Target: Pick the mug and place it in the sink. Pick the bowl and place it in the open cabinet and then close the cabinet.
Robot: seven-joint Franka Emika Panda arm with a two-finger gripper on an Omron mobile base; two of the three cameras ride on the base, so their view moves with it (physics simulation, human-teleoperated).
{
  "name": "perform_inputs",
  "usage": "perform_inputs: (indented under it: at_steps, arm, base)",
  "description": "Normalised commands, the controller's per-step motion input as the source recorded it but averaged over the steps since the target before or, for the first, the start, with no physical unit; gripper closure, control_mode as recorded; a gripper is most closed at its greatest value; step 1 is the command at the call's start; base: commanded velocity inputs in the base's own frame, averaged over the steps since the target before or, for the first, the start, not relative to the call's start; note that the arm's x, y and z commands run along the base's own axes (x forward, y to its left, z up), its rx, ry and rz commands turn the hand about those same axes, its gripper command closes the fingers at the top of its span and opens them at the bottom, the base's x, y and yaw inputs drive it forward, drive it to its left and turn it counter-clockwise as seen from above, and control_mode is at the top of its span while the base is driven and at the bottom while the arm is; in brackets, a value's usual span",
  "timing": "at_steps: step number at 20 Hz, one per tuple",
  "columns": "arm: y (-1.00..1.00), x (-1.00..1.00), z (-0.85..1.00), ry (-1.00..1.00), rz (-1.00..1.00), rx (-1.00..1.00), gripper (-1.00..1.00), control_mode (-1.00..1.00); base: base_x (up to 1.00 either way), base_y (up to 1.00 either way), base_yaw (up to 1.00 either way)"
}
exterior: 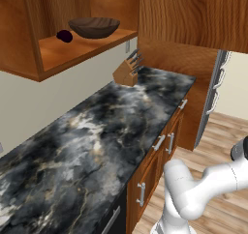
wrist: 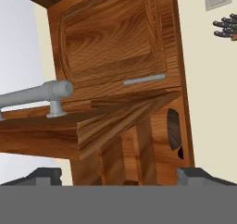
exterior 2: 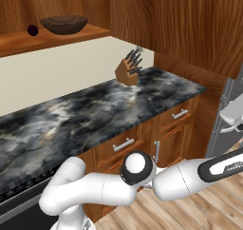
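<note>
While the pincer (wrist: 118, 174) stands spread wide with nothing between its two dark tips, the hand view looks along it at the cabinet (wrist: 115, 47), rolled a quarter turn. A panelled cabinet door (wrist: 69, 135) lies edge-on just ahead of the tips, its silver bar handle (wrist: 34, 96) close to the camera at left. A second panelled door carries a slim silver handle (wrist: 144, 80), and the dark curve of the bowl (wrist: 173, 128) shows inside the open compartment beyond.

In the left base view the bowl (exterior: 94, 27), wide, shallow and dark brown, sits upright on the shelf (exterior: 82, 47) of the open cabinet, with a small dark purple round object (exterior: 64, 36) just beside it on the shelf. The right base view shows the same pair, bowl (exterior 2: 64, 24) and purple object (exterior 2: 32, 30), near each other but apart.

Below, the black marbled desk (exterior: 92, 141) carries a wooden knife block (exterior: 127, 71) at its far end, close to the wall. Under-desk wood cabinets (exterior 2: 142, 143) with silver handles run along its front. The white arm (exterior 2: 142, 181) reaches low to the right over the wooden floor (exterior: 223, 131)
</note>
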Motion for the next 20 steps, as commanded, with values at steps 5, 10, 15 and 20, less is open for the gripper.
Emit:
perform_inputs:
  at_steps: [5,10,15,20]
  arm:
    - [-0.58,0.34,0.0,0.0,0.0,0.0,-1.0,-1.0]
    - [-0.58,0.27,0.0,0.0,0.0,0.0,-1.0,-1.0]
    - [-0.65,0.05,0.0,0.0,0.0,0.0,-1.0,-1.0]
    - [-0.52,0.11,0.0,-0.03,0.01,0.0,-1.0,-1.0]
  base:
    - [0.0,0.0,0.0]
    - [0.0,0.0,0.0]
    - [0.0,0.0,0.0]
    - [0.0,0.0,0.0]
